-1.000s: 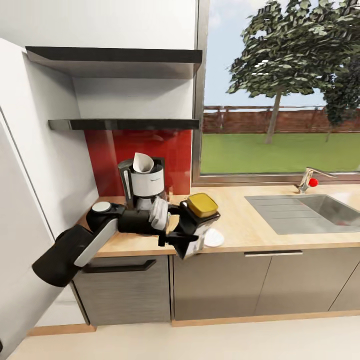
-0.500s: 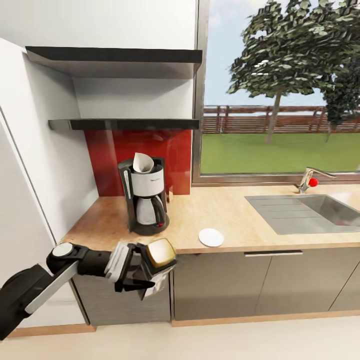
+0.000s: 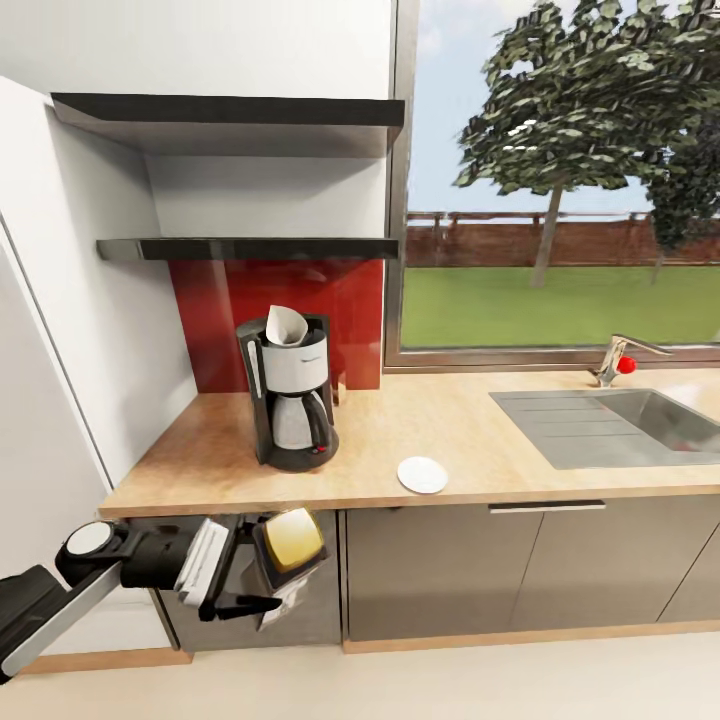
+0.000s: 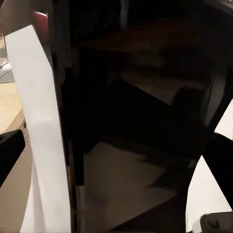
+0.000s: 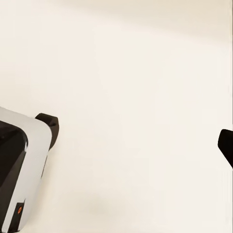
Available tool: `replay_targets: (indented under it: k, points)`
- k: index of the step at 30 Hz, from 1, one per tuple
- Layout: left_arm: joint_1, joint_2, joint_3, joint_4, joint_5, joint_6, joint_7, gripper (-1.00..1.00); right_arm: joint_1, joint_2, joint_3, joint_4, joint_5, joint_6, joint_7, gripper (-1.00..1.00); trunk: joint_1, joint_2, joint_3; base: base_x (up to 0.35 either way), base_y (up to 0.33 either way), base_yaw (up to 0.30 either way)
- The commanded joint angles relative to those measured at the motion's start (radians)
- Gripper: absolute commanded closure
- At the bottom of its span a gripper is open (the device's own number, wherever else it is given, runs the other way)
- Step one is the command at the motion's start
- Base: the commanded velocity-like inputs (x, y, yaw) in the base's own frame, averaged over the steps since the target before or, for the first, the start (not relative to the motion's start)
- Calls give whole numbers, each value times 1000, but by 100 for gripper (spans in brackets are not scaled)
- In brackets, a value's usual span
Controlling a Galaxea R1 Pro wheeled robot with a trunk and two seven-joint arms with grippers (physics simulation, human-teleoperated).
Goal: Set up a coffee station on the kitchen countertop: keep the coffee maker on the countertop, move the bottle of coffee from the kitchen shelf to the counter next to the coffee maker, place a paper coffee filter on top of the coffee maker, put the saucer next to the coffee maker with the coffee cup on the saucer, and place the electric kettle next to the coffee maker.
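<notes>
One wide window (image 3: 560, 180) across the upper right of the head view, with a tree and green lawn behind the glass. Below it, across the middle of the frame, a long light wooden countertop (image 3: 470, 450) over grey cabinet fronts (image 3: 470, 570). At upper left, two dark wall shelves (image 3: 240, 248), one above the other, with a glossy red backsplash panel (image 3: 350, 300) under the lower one. Set into the countertop at right, a steel sink (image 3: 620, 425) with a chrome tap (image 3: 618, 358) bearing a red knob.

Reaching in from the lower left corner, the black and white left arm (image 3: 110, 560), below the countertop edge and in front of the cabinet fronts. Left gripper (image 3: 262, 588) clamped around a clear bottle of coffee with a yellow lid (image 3: 290, 538), tilted, held off the countertop at lower left of centre. In the left wrist view, mostly dark shapes pressed close to the lens, too murky to read.

Left of centre on the countertop, a black and white coffee maker (image 3: 290, 395) with a steel jug. On its top, a white paper coffee filter (image 3: 287, 326), cone-shaped. Near it, towards the sink, a small round white saucer (image 3: 422, 474), bare, close to the countertop's front edge.

In the right wrist view, right gripper (image 5: 137, 137) spread wide over pale floor, gripping nothing.
</notes>
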Motion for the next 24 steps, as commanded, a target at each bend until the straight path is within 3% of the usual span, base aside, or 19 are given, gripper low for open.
replay_targets:
  k: [1, 6, 12, 15, 17, 22, 24]
  points:
    - [2, 11, 2, 0, 7, -9, 0, 100, -1, 4, 9, 3, -11, -4, -15, -100, 0, -2, -2, 0, 0, 0]
    - [8, 31, 69, 22, 18, -21, 4, 100, -1, 27, 9, 3, -10, -2, -104, -100, 0, -2, -2, 0, 0, 0]
    - [9, 33, 86, 80, 46, -25, 24, 100, -1, 33, 9, 3, -10, -1, -118, -100, 0, -2, -2, 0, 0, 0]
    - [9, 32, 88, 92, 51, -29, 89, 100, -1, 33, 9, 3, -10, -1, -120, -100, 0, -2, -2, 0, 0, 0]
    - [10, 21, 88, 95, 54, -31, 207, 100, 0, 34, 8, 3, -10, -1, -121, -100, 0, -2, -2, 0, 0, 0]
    - [10, 13, 98, 98, 55, -59, 256, 100, 1, 34, 8, 3, -10, -1, -121, -100, 0, -2, -2, 0, 0, 0]
    - [10, 12, 125, 98, 55, -65, 261, 100, 0, 34, 8, 3, -10, -1, -121, -100, 0, -2, -2, 0, 0, 0]
